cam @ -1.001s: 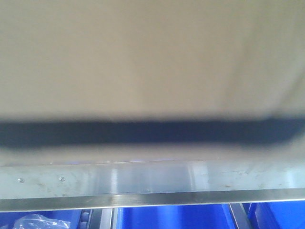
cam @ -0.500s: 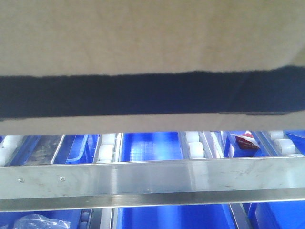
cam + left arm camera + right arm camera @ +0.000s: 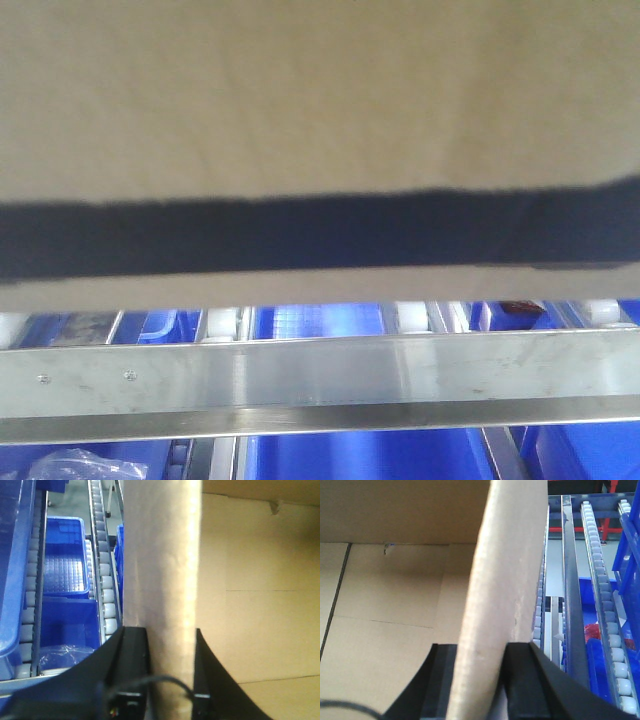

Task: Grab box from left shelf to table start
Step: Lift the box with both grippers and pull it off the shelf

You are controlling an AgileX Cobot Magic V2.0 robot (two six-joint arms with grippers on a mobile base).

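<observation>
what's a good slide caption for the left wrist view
Left claw clamped on a wall of the box, blue bins and roller tracks beyond

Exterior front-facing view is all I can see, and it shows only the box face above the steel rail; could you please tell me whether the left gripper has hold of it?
Observer: Yes. In the left wrist view the left gripper straddles a side wall of the box, one finger inside and one outside, both against the cardboard.
Operator: Thank you. And the right one?
Observer: The same. The right gripper clamps the opposite wall, with a finger on each face.
Operator: Is anything inside the box?
Observer: The parts of the interior that show in the two wrist views are bare cardboard, but not all of it is in view.
</observation>
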